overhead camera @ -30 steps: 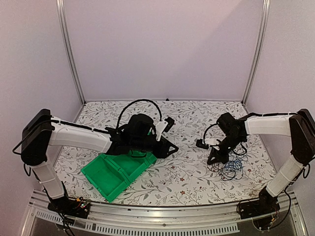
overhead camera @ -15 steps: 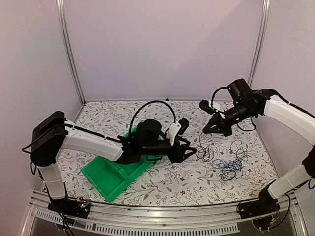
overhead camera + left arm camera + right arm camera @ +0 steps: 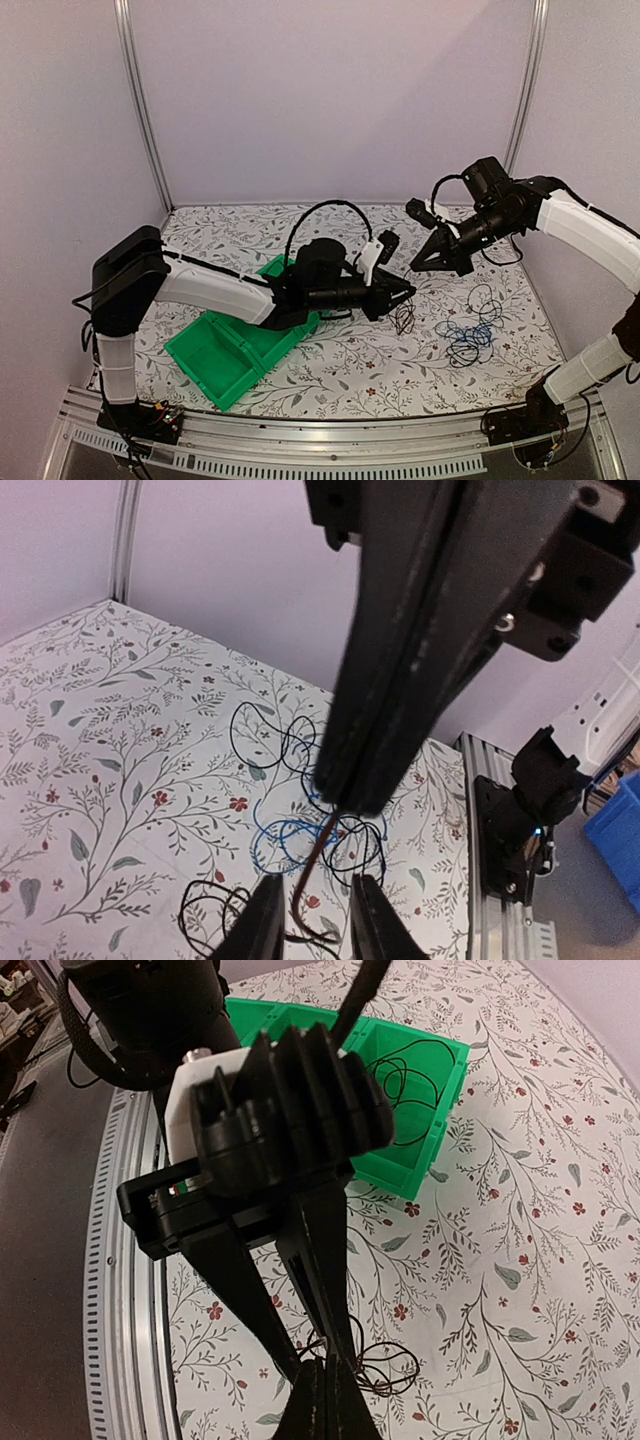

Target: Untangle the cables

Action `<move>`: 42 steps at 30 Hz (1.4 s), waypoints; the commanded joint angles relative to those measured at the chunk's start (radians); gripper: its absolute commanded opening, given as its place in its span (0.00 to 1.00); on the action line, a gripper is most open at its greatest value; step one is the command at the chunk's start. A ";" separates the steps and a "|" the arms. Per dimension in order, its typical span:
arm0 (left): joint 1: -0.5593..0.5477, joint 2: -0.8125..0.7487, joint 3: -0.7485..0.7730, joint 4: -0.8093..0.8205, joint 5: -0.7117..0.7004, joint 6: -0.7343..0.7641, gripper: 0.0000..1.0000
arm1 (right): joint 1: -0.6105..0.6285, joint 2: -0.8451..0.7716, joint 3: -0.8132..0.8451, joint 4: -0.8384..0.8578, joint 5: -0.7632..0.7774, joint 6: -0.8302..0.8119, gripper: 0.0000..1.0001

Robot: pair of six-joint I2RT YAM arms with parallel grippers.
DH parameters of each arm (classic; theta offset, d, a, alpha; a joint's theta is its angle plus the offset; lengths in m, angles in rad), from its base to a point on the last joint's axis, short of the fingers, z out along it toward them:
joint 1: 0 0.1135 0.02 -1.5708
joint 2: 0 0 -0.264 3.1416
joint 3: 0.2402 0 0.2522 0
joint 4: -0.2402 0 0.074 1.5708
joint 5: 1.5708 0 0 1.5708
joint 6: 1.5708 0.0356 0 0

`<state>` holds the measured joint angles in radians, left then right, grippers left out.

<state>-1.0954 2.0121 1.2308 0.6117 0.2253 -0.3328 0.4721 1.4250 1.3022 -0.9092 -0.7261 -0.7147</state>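
Grippers meeting above the table: my right gripper (image 3: 345, 792) is pinched closed on one black cable (image 3: 308, 875). This strand hangs straight below its tip and passes between the fingers of my left gripper (image 3: 316, 892), which stand a narrow gap apart without clamping it. Below and beyond the left fingertips lie the other cables (image 3: 468, 338), one blue among black.

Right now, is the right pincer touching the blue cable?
Apart. The top view shows a plain gap between the right pincer, held up in the air, and the blue cable lying on the table.
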 commanded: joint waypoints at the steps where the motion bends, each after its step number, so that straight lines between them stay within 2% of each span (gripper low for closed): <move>1: -0.003 0.019 0.014 0.074 -0.005 -0.006 0.06 | 0.005 -0.011 0.006 0.004 -0.058 0.014 0.00; 2: 0.000 0.018 0.006 0.083 -0.017 -0.015 0.00 | 0.005 -0.011 -0.010 0.023 -0.058 0.015 0.01; 4: 0.007 0.010 -0.022 0.109 -0.046 -0.046 0.00 | 0.004 -0.026 -0.086 0.111 -0.021 0.037 0.15; 6: 0.018 -0.003 -0.059 0.138 -0.063 -0.084 0.00 | 0.003 -0.056 -0.187 0.228 0.024 0.075 0.42; 7: 0.026 -0.013 -0.080 0.152 -0.071 -0.104 0.00 | 0.002 -0.082 -0.244 0.286 0.043 0.085 0.53; 8: 0.035 -0.020 -0.101 0.165 -0.079 -0.128 0.00 | 0.003 -0.101 -0.291 0.332 0.060 0.093 0.60; 10: 0.053 -0.032 -0.152 0.179 -0.095 -0.172 0.00 | 0.003 -0.115 -0.358 0.402 0.082 0.093 0.65; 13: 0.074 -0.036 -0.215 0.222 -0.090 -0.229 0.00 | 0.004 -0.077 -0.380 0.433 0.082 0.090 0.66; 18: 0.096 -0.025 -0.275 0.280 -0.077 -0.301 0.00 | 0.021 0.027 -0.348 0.488 0.088 0.092 0.67; 24: 0.103 -0.026 -0.300 0.300 -0.074 -0.316 0.00 | 0.065 0.214 -0.260 0.529 0.114 0.115 0.68; 31: 0.120 -0.097 -0.358 0.309 -0.092 -0.321 0.00 | 0.082 0.421 -0.186 0.561 0.327 0.178 0.57; 32: 0.123 -0.115 -0.369 0.307 -0.095 -0.317 0.00 | 0.082 0.429 -0.194 0.577 0.350 0.186 0.49; 34: 0.127 -0.155 -0.381 0.293 -0.098 -0.305 0.00 | 0.082 0.448 -0.201 0.570 0.355 0.187 0.24; 36: 0.132 -0.209 -0.387 0.259 -0.094 -0.295 0.00 | 0.082 0.462 -0.195 0.545 0.344 0.187 0.09; 38: 0.138 -0.289 -0.383 0.197 -0.079 -0.267 0.00 | 0.082 0.467 -0.194 0.531 0.359 0.197 0.06; 39: 0.138 -0.335 -0.380 0.151 -0.088 -0.235 0.00 | 0.081 0.463 -0.198 0.528 0.379 0.200 0.00; 42: 0.140 -0.497 -0.374 0.021 -0.148 -0.152 0.00 | 0.060 0.437 -0.215 0.532 0.416 0.198 0.00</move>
<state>-0.9684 1.6989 0.8463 0.7704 0.1349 -0.5976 0.5499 1.8809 1.1000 -0.3710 -0.3744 -0.5297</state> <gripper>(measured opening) 0.001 0.014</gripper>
